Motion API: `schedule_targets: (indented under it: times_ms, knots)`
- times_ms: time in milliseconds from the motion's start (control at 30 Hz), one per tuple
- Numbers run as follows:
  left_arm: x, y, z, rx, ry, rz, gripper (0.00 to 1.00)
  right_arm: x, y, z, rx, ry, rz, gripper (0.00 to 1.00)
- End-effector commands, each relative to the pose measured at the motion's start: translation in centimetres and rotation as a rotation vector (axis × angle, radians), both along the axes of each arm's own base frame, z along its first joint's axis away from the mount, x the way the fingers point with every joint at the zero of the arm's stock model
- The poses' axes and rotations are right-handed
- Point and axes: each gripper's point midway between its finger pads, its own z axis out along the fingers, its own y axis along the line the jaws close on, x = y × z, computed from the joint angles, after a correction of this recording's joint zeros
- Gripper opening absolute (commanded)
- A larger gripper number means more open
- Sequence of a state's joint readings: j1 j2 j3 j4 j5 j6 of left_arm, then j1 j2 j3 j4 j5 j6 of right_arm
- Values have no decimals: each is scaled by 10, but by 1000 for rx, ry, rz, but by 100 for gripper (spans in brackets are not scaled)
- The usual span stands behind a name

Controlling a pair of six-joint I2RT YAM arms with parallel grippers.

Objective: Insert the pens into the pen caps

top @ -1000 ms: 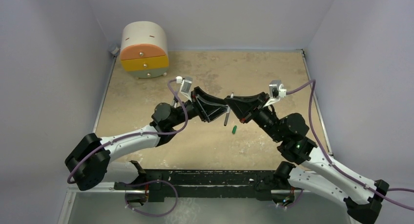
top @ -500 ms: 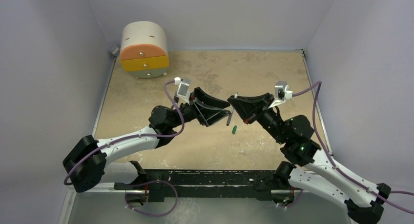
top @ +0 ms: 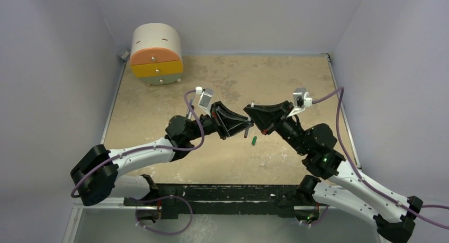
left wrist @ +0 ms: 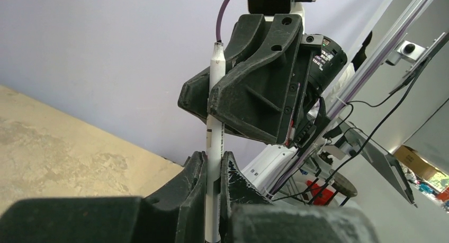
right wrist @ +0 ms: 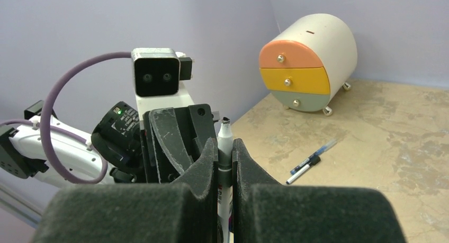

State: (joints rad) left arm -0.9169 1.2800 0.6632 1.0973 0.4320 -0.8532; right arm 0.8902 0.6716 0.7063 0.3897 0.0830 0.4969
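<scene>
The thin pale stick pen [left wrist: 214,140] is being held up in the air above the sandy brown table [top: 296,84], and now it is being gripped in two places. A moment ago the left gripper [left wrist: 213,169] was being held wide open beside the pen. Now its black fingers are being squeezed tight on one part of the barrel. The right gripper [right wrist: 225,158] is being kept pinched on the same pen, as before, a little further along.

So one pen is being shared by two hands. It is probably being passed over, or being steadied for a better hold before capping. No cap is being pushed on yet.

The small green cap [top: 254,141] is being left lying on the table just below the two grippers. Another pen with a blue end [right wrist: 308,162] is being left on the table too, not far from the round cream drawer box [right wrist: 310,63].
</scene>
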Motion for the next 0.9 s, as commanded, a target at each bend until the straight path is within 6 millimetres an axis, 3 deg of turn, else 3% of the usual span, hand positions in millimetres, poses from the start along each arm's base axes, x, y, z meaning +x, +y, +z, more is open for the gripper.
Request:
schedule_targets:
  times_ms: [0,33,100,133,167,300,367,400,500,600,867]
  knots:
    - [-9,3,16,-36,-65,-15,0,-1,-10,30,58,-69,-30,0]
    - [-8,3,15,-30,-69,-4,0,-1,-10,29,53,-63,-31,0]
    - [0,4,14,-4,-76,44,0,9,-16,23,42,-28,-92,29]
    - [9,2,2,61,-63,86,0,15,-24,18,25,0,-146,46]
    - [20,3,-6,115,-61,143,0,20,-33,10,11,46,-198,56]
    - [77,30,-42,387,-54,472,0,26,-64,-45,-87,244,-345,66]
    - [96,48,-61,541,-72,595,0,28,-74,-80,-180,340,-402,80]
    - [101,55,-68,605,-85,631,0,27,-76,-101,-231,409,-420,82]
    - [101,69,-77,672,-114,666,0,24,-77,-162,-377,606,-465,82]
    - [100,73,-77,657,-120,684,0,23,-74,-199,-463,706,-485,82]
    - [100,71,-95,677,-103,670,0,30,-58,-234,-561,799,-496,49]
